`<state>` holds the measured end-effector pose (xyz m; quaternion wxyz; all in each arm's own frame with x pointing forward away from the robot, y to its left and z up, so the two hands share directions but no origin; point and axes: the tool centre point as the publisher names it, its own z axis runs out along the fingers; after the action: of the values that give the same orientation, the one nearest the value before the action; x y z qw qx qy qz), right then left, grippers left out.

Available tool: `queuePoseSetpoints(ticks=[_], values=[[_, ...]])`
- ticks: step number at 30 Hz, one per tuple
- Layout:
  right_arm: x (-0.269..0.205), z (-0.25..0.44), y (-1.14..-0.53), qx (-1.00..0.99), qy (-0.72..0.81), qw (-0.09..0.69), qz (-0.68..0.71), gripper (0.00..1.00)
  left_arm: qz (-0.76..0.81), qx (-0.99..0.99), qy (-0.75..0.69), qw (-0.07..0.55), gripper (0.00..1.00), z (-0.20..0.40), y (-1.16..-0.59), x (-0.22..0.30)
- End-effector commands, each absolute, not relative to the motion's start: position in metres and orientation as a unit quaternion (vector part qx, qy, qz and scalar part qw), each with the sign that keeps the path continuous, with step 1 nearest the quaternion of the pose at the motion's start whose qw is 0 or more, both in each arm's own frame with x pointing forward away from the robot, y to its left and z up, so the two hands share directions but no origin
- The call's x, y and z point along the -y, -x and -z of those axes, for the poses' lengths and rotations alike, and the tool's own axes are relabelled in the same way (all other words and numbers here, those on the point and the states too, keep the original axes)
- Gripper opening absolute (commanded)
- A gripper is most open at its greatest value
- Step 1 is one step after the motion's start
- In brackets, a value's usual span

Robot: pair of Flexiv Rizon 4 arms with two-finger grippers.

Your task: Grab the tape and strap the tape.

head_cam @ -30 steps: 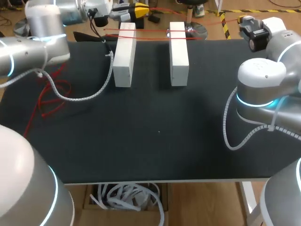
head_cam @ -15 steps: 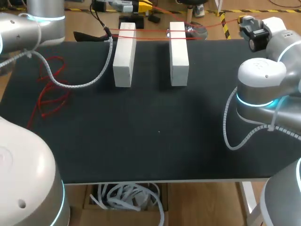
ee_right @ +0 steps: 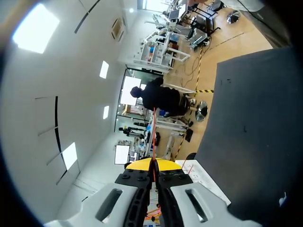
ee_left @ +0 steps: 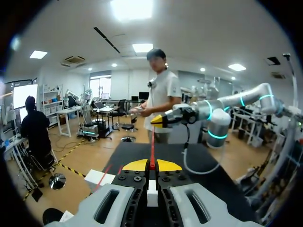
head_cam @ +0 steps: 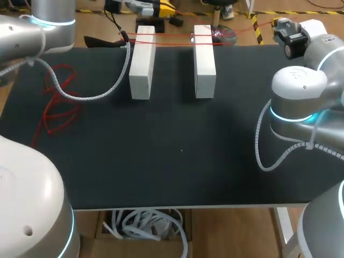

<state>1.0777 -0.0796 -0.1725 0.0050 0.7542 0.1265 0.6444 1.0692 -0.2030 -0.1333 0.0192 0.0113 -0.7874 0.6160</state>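
A thin red tape (head_cam: 172, 36) is stretched across the far ends of two white blocks (head_cam: 141, 62) (head_cam: 204, 60). In the head view my left gripper (head_cam: 165, 7) hangs beyond the table's far edge, and my right gripper (head_cam: 278, 22) is at the far right corner. In the left wrist view my left gripper (ee_left: 152, 164) is shut on the red tape (ee_left: 152, 144), which runs ahead to my right gripper (ee_left: 161, 120). One white block (ee_left: 99, 178) lies below. In the right wrist view my right gripper (ee_right: 152, 164) is shut on the tape (ee_right: 154, 137).
Loose red tape (head_cam: 56, 102) lies coiled at the left side of the black table (head_cam: 177, 156). A white corrugated cable (head_cam: 91, 97) from my left arm hangs over the table's left part. A box of white cables (head_cam: 145, 226) sits under the near edge.
My left arm has turned its gripper somewhat, while hardly moving it from its place. The right arm and the blocks have not moved.
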Motion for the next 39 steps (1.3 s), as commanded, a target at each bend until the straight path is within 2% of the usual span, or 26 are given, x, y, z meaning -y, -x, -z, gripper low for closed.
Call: queuePoseSetpoints(ticks=[1, 8, 24, 39], values=[[0.080, 0.171, -1.078, -0.127, -0.757, 0.005, -0.641, 0.00, -0.550, 0.833, 0.003, 0.060, 0.00, 0.130, -1.077, 0.233], [0.080, 0.171, -1.078, -0.127, -0.757, 0.005, -0.641, 0.00, -0.494, 0.864, 0.026, 0.095, 0.00, 0.134, -1.071, 0.268], [0.080, 0.171, -1.078, -0.127, -0.757, 0.005, -0.641, 0.00, -0.384, 0.917, 0.024, 0.101, 0.00, 0.138, -1.067, 0.288], [0.080, 0.171, -1.078, -0.127, -0.757, 0.005, -0.641, 0.00, -0.332, 0.942, 0.005, 0.050, 0.00, 0.138, -1.068, 0.292]])
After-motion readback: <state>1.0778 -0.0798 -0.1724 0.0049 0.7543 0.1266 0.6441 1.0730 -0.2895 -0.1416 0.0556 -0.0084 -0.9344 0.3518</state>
